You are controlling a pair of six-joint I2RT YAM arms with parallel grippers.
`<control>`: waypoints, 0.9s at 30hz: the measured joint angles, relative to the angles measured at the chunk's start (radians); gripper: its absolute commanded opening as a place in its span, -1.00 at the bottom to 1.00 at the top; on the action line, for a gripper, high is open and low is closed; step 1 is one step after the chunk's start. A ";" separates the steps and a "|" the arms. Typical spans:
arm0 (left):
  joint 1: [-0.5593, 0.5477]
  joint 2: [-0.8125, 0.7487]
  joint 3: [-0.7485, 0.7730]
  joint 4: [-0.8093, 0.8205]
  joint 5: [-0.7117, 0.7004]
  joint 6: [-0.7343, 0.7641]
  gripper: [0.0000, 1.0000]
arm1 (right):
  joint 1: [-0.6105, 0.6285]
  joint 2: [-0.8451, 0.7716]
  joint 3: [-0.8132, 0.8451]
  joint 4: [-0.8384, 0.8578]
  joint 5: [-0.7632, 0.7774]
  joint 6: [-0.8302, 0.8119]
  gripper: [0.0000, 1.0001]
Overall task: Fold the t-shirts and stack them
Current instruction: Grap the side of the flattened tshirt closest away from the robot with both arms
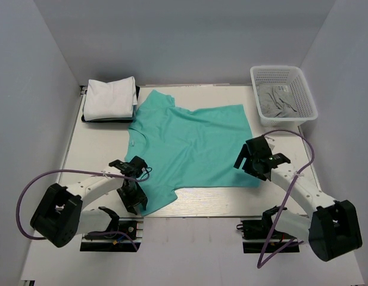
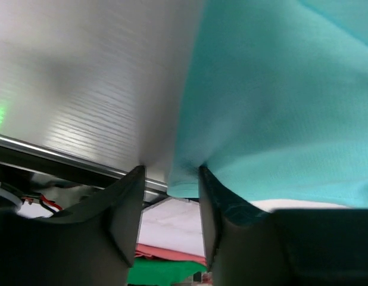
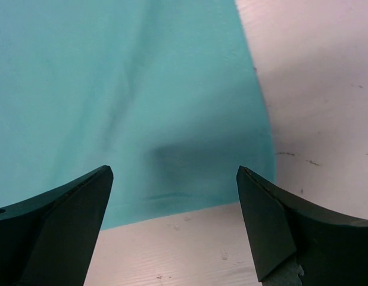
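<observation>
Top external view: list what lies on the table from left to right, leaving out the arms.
Stack of folded white t-shirts → teal t-shirt → white basket holding grey cloth.

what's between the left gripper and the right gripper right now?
Only the teal t-shirt. Its near edge runs from the left gripper to the right gripper, each at a near corner. The top external view shows it.
</observation>
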 measured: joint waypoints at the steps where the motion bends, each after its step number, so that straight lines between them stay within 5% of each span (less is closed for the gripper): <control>1: -0.004 0.001 -0.003 0.008 0.010 0.003 -0.08 | -0.013 -0.015 -0.010 -0.005 0.002 0.003 0.81; 5: -0.012 0.031 -0.002 0.034 0.053 0.008 -0.51 | -0.061 -0.027 -0.052 -0.024 0.003 0.018 0.81; 8: -0.016 0.056 0.001 0.042 0.089 0.009 -1.00 | -0.090 -0.022 -0.079 -0.047 0.003 0.025 0.73; 13: -0.018 0.084 0.011 0.031 0.103 0.009 -1.00 | -0.126 -0.008 -0.111 -0.049 -0.005 0.044 0.59; 16: -0.019 0.089 0.017 0.025 0.100 0.008 -1.00 | -0.141 0.005 -0.124 -0.041 -0.013 0.043 0.23; 17: -0.019 0.089 0.018 0.023 0.097 0.008 -1.00 | -0.145 0.007 -0.124 -0.038 -0.016 0.043 -0.14; 18: -0.019 0.089 0.020 0.020 0.093 0.008 -1.00 | -0.149 0.012 -0.123 -0.040 -0.013 0.040 -0.29; 25: -0.022 0.059 0.068 -0.002 0.036 0.026 -1.00 | -0.156 0.016 -0.120 -0.036 -0.062 0.039 -1.00; 27: -0.022 0.046 0.104 -0.007 0.035 0.041 -1.00 | -0.156 0.010 -0.119 -0.045 -0.078 0.035 -1.00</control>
